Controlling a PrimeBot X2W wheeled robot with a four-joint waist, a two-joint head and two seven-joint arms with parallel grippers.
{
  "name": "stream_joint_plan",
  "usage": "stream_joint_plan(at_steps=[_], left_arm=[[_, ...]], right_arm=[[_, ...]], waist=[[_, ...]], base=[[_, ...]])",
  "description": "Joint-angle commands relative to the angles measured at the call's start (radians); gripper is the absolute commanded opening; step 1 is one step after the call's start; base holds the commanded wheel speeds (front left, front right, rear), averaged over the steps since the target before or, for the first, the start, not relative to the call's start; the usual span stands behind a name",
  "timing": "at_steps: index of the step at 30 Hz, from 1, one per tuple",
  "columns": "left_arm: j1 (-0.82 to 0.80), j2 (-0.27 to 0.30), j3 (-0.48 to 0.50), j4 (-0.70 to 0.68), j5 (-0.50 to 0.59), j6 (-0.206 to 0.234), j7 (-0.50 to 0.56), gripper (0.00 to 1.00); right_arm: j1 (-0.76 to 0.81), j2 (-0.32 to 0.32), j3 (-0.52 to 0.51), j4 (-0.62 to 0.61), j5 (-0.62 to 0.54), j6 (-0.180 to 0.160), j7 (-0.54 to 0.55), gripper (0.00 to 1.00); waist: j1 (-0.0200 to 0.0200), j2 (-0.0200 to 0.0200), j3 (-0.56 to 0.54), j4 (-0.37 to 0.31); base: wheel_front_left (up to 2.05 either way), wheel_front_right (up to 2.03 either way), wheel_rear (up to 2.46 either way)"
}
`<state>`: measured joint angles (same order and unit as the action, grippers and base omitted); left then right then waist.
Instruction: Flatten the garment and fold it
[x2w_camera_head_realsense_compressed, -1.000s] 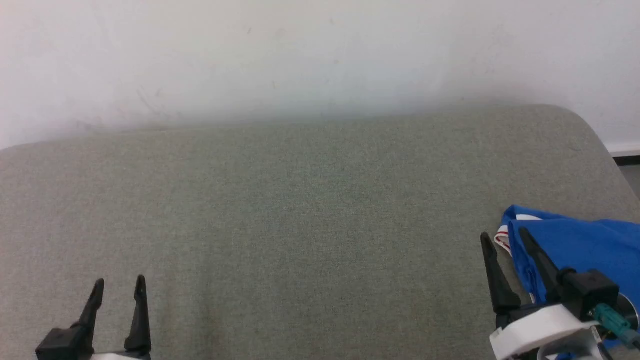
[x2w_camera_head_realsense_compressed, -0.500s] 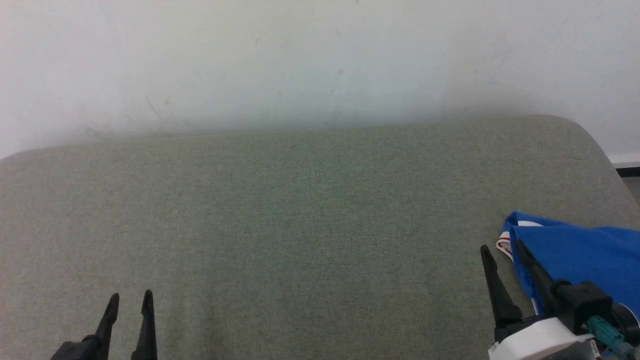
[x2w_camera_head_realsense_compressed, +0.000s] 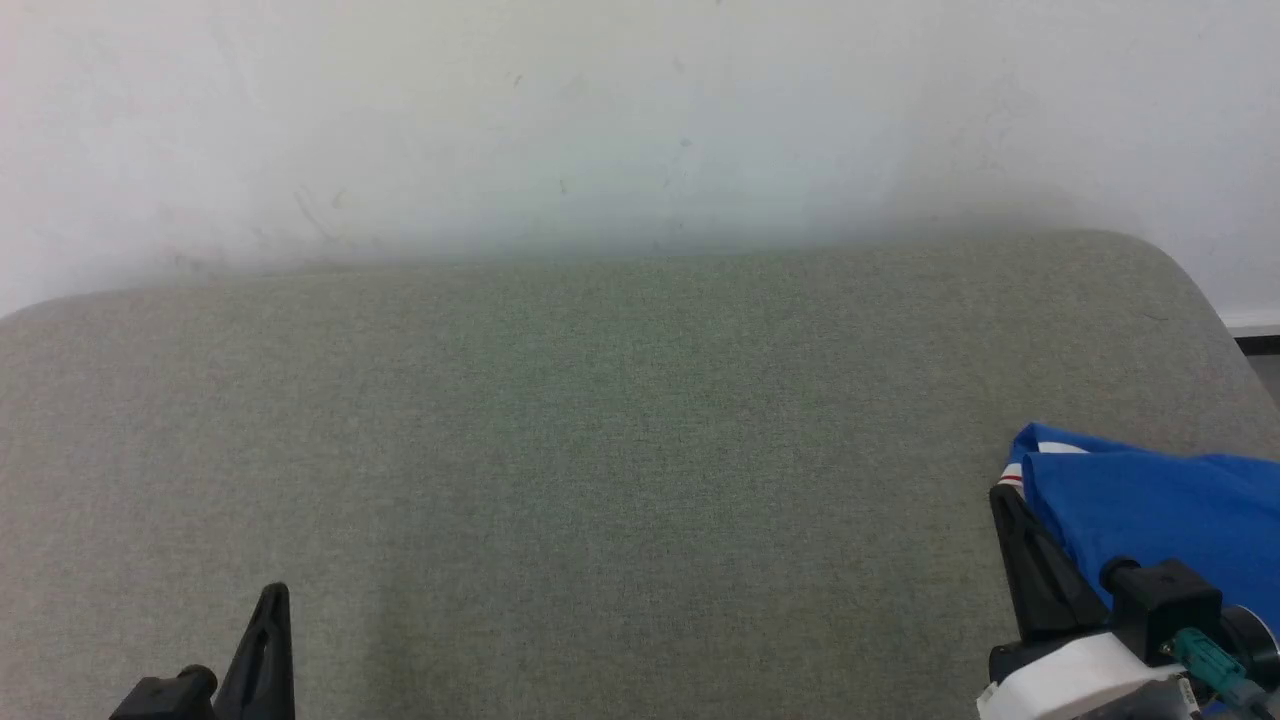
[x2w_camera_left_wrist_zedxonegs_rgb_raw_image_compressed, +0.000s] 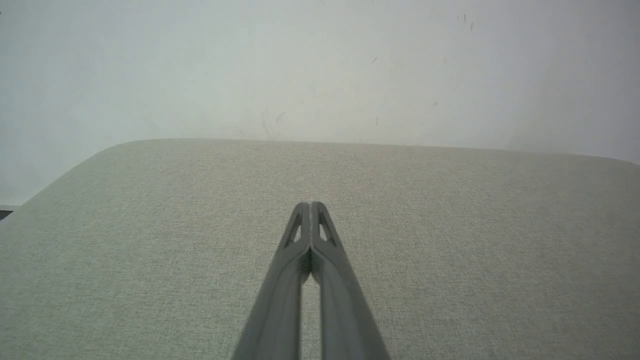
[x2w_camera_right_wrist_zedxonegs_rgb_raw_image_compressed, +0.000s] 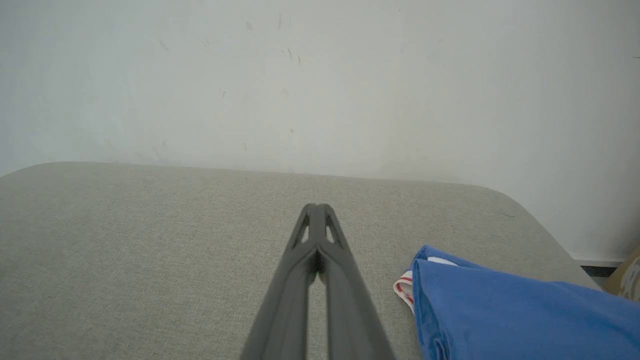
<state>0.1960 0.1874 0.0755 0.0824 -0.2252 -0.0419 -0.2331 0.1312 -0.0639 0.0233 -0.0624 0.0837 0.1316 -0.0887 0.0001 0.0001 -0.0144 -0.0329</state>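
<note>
Garment (x2w_camera_right_wrist_zedxonegs_rgb_raw_image_compressed: 500, 310) folded just beside closed, empty right hand (x2w_camera_right_wrist_zedxonegs_rgb_raw_image_compressed: 316, 207); left hand (x2w_camera_left_wrist_zedxonegs_rgb_raw_image_compressed: 311, 204) closed, empty too

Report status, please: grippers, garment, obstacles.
Left gripper shut, empty. Right gripper shut, empty, beside the garment. Garment folded on the grey surface, right side, smooth on top. No obstacle seen.

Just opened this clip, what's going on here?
A two-armed robot faces a grey-green padded surface set against a white wall. The garment, blue with a white, red-striped trim, lies folded at the surface's right edge and is smooth on top. The right gripper is shut on nothing, just left of the garment; the right wrist view shows bare surface between them. The left gripper is also shut and empty, over bare surface far to the left.
</note>
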Motion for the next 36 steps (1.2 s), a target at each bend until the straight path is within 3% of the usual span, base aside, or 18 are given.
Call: stream_joint_plan(at_steps=[1,36], left_arm=[[-0.019,-0.007,-0.003,-0.006,0.014,0.004,0.004,0.0],[-0.074,-0.048,-0.026,-0.03,0.08,0.016,0.076,0.0]], right_arm=[[-0.011,0.001,-0.002,0.003,-0.008,0.0,0.001,0.0],[-0.049,0.005,-0.008,0.022,-0.032,0.0,0.028,0.0]], waist=[[0.0,-0.0001,0.0,0.0],[0.0,-0.0001,0.005,0.011]], base=[[0.0,0.0,0.0],[0.0,0.0,0.0]])
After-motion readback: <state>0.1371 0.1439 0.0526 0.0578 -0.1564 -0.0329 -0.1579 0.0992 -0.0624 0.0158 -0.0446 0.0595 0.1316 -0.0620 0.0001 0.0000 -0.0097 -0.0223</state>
